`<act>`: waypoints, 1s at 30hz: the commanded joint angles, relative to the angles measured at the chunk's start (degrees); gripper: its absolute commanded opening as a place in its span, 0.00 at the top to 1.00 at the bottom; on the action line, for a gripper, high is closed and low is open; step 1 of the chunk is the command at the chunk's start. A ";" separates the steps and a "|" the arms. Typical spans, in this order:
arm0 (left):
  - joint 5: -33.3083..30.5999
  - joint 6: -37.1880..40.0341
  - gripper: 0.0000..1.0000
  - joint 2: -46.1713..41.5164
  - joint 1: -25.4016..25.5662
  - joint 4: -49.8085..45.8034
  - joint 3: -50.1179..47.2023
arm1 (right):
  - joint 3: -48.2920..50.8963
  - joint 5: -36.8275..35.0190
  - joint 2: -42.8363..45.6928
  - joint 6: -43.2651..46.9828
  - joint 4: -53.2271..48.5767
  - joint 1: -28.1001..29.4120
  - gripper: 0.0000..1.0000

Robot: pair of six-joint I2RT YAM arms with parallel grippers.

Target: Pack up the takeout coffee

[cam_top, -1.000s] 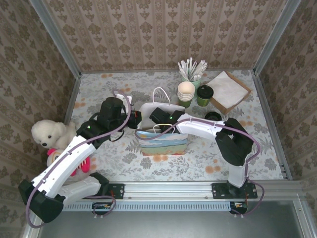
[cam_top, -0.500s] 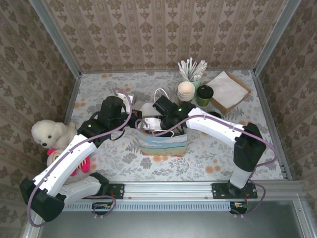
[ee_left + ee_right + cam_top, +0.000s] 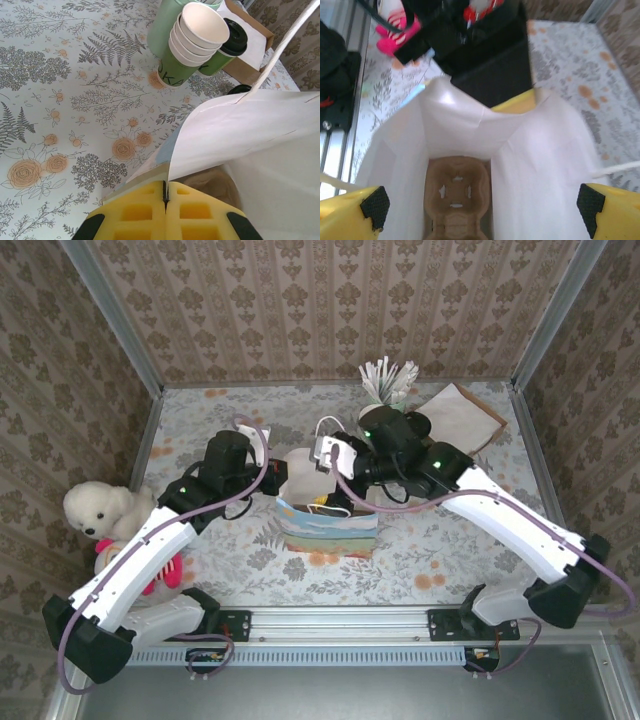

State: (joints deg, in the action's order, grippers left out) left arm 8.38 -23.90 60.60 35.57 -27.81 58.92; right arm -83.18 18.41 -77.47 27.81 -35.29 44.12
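The takeout coffee (image 3: 231,46), a green cup with a black lid, stands upright on the table behind the bag, beside a stack of lidless white and green cups (image 3: 192,42). The paper bag (image 3: 330,525) stands open mid-table. My left gripper (image 3: 165,192) is shut on the bag's left rim (image 3: 210,135) and holds it apart. My right gripper (image 3: 482,210) hangs wide open over the bag's mouth with nothing between its fingertips (image 3: 375,207). A brown cup carrier (image 3: 455,197) lies on the bag's floor. In the top view the right gripper (image 3: 325,462) sits above the bag's back edge.
A cup of white stirrers (image 3: 388,380) and a box of napkins (image 3: 462,415) stand at the back right. A loose black lid (image 3: 240,89) lies near the bag. A white plush bear (image 3: 100,510) and a pink toy (image 3: 165,575) sit at the left edge.
My right gripper opened wide and lifted up and back out of the bag, its arm swinging out to the right. The left gripper kept its hold on the bag rim.
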 commanded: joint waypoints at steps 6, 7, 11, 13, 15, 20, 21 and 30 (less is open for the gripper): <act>0.61 1.74 1.00 -0.13 -0.59 -2.29 0.17 | 0.94 -0.72 5.19 -12.26 -2.65 -11.53 0.00; 0.97 1.75 1.00 0.02 -0.67 -2.03 0.24 | 0.50 0.42 4.26 -11.53 -4.24 -12.79 0.01; 1.84 2.26 1.00 0.88 -0.68 -2.77 1.38 | -3.31 2.19 -0.92 -6.84 -10.00 -14.61 0.03; 2.09 2.52 1.00 1.14 -0.68 -2.79 1.64 | -6.13 4.13 -4.72 -4.77 -12.16 -14.93 0.05; 2.38 2.48 1.00 1.41 -0.68 -2.37 1.66 | -9.03 6.24 -7.96 -3.50 -14.24 -14.94 0.07; 4.26 2.60 1.00 1.83 -0.77 -0.84 1.42 | -13.80 8.68 -13.91 -1.21 -19.03 -14.94 0.18; 4.53 2.78 1.00 1.85 -0.77 -0.75 1.30 | -14.12 9.33 -14.66 -0.64 -19.60 -14.94 0.21; 7.16 3.37 1.00 3.23 -1.56 -1.30 4.11 | -12.02 12.17 -16.83 1.06 -18.79 -14.85 0.61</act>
State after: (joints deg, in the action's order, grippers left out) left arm 12.99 -22.17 63.42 34.37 -27.92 61.30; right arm -95.15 28.73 -93.38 28.80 -52.93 29.50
